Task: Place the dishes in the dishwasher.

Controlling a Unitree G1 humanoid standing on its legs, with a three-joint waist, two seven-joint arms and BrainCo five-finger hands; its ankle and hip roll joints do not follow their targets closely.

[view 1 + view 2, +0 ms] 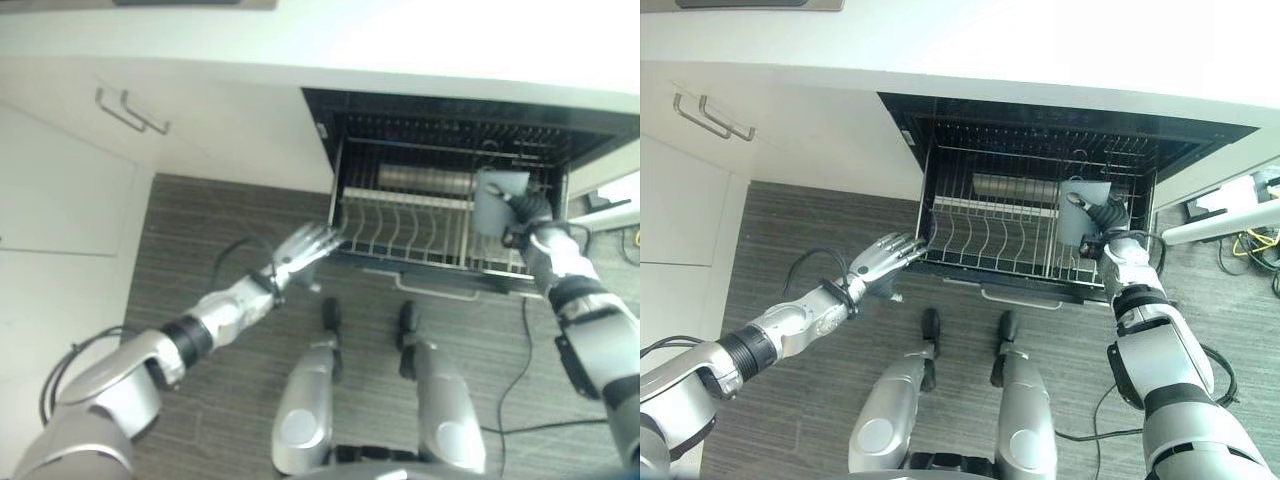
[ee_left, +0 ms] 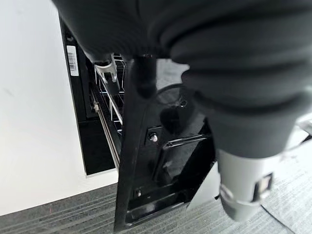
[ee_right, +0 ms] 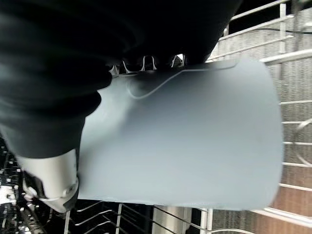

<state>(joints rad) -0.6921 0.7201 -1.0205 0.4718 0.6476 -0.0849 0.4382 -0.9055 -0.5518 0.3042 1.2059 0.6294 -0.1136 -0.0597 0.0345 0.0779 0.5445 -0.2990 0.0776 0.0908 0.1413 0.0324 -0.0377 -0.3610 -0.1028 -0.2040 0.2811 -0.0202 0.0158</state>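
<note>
Right wrist view: a grey cup (image 3: 185,141), probably light and stiff, was gripped by the right hand (image 3: 53,180) over the rack (image 1: 990,240); the left hand (image 1: 885,258) was held open beside the rack.

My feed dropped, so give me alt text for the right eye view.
The right hand holds a grey cup over the right side of the pulled-out dishwasher rack. The left hand hovers open at the rack's left front corner.

Grey cup (image 1: 1084,212) over dishwasher rack (image 1: 1000,245)
</note>
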